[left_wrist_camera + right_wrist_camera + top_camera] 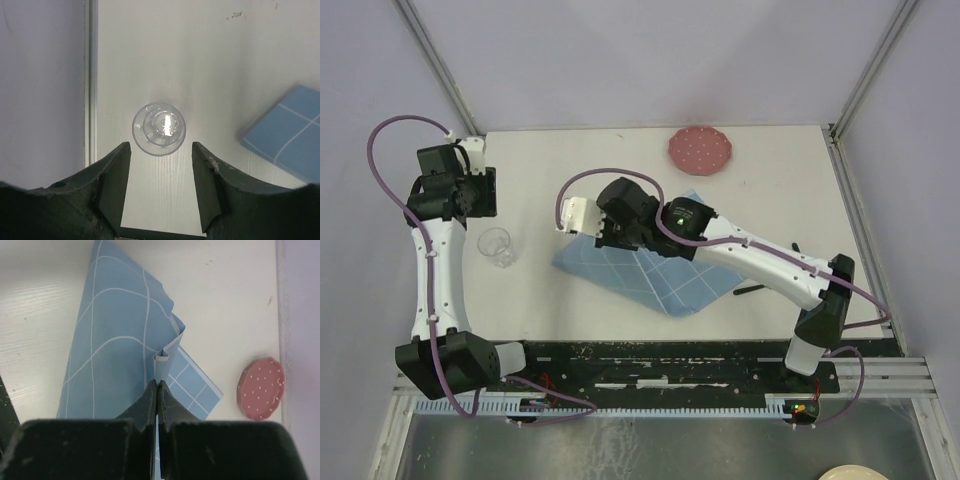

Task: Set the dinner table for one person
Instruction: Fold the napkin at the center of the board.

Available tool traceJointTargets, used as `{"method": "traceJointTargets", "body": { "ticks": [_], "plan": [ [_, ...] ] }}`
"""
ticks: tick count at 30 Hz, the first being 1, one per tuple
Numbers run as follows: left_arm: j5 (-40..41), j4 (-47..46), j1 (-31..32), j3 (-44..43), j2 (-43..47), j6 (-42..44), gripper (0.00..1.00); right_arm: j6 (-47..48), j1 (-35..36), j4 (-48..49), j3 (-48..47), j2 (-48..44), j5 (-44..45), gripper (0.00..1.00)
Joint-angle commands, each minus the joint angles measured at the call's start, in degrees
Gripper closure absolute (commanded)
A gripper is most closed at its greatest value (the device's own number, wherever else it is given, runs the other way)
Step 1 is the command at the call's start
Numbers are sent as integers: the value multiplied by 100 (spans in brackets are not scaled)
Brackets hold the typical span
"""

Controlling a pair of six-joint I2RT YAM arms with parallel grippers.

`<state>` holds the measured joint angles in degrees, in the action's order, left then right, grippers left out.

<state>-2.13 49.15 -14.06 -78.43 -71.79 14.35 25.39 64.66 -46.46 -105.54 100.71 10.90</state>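
The dinner table [780, 200] is a white square top. A blue grid placemat [665, 280] lies on it at an angle, near the middle. My right gripper [157, 384] is shut on a pinched fold of the placemat [115, 355], and in the top view it [604, 238] sits at the mat's left part. A clear glass [497, 246] stands upright at the left. My left gripper [161, 150] is open and empty, held above the table with the glass [159, 129] just beyond its fingertips. A pink dotted plate [700, 150] lies at the far edge.
The pink plate also shows in the right wrist view [261, 388], near the table's edge. A thin dark item [750, 290] pokes out from under the right arm. A metal rail [91, 75] runs along the table's left side. A cream dish [855, 472] lies off the table at the bottom right.
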Motion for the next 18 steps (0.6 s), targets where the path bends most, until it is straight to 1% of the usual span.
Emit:
{"method": "traceJointTargets", "body": {
  "ticks": [1,11,18],
  "plan": [
    [-163,-137,-2,-376,-103,-281,41,37,-339,3,126,-608,104,98],
    [-329,26,52,-982,-631,-606,42,56,-1081,54,1377,-1574,12,99],
    [-511,123,97,-1162,-881,-804,42,-40,-1603,195,2290,-2058,-142,98]
  ]
}}
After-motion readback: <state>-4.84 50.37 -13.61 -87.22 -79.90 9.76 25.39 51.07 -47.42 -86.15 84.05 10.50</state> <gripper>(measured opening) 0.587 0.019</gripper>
